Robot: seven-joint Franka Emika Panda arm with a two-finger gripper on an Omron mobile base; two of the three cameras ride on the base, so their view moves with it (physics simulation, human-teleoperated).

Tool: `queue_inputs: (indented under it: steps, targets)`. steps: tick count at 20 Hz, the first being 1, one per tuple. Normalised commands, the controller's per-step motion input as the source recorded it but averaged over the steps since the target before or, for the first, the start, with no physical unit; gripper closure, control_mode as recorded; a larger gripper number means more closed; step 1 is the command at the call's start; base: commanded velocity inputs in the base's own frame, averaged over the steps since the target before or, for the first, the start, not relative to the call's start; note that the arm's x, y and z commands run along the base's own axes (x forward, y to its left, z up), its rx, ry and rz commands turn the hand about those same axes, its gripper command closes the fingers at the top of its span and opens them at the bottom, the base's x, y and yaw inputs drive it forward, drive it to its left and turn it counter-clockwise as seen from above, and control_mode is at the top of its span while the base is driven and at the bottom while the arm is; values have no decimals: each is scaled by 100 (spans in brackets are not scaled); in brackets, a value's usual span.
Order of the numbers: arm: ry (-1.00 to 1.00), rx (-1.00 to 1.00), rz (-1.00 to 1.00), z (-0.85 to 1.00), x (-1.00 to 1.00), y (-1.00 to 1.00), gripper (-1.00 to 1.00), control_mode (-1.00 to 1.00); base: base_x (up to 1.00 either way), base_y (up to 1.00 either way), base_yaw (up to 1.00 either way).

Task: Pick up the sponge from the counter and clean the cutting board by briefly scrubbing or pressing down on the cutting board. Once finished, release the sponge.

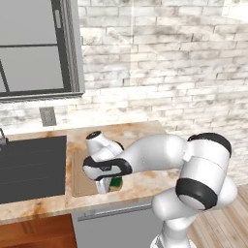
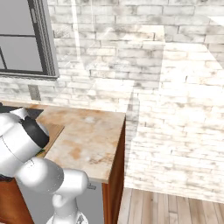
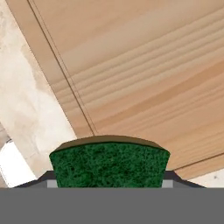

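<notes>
Between the two dark finger tips at the bottom of the hand view sits the sponge [image 3: 109, 162], its dark green scrub face turned toward the camera and spanning the whole gap from one finger to the other. The gripper [image 3: 109, 181] is clamped on it, a finger pressed against each short side. Just beyond the sponge lies the cutting board [image 3: 144, 74], its light-brown grain running diagonally across that view, with a thin groove line near its long edge. Past that edge, to the left in the hand view, the mottled stone of the counter [image 3: 30, 109] shows, and a sliver of it again at the lower right corner.

From the left base view, the gripper [image 1: 110, 185] points down at the near right corner of the cutting board [image 1: 80, 174], and the sponge [image 1: 116, 183] shows as a small green and yellow patch under the hand, low over the wood; whether it touches the board cannot be told. The board lies flat on the counter [image 1: 140, 133], just beside the dark grey sink basin [image 1: 31, 167] on its left. A white brick wall [image 1: 169, 63] rises behind the counter, with a window [image 1: 36, 46] above the sink.

In the right base view the arm's white body covers most of the board, leaving one corner of the cutting board [image 2: 54, 130] visible on the counter [image 2: 87, 140].
</notes>
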Motion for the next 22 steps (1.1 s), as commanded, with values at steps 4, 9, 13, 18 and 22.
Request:
queue_inputs:
  steps: [4, 9, 13, 18, 22]
  targets:
    - [-7, 0, 16, -38, 5, 0, 100, -100, 0, 0, 0]
    - [-4, 3, 16, -31, 21, 0, 100, -100, 0, 0, 0]
    - [-2, 7, 16, -25, 42, 0, 100, -100, 0, 0, 0]
    - [-3, 10, 16, -14, 53, 0, 100, -100, 0, 0, 0]
    - [-5, 10, 14, -8, 61, -1, 100, -100, 0, 0, 0]
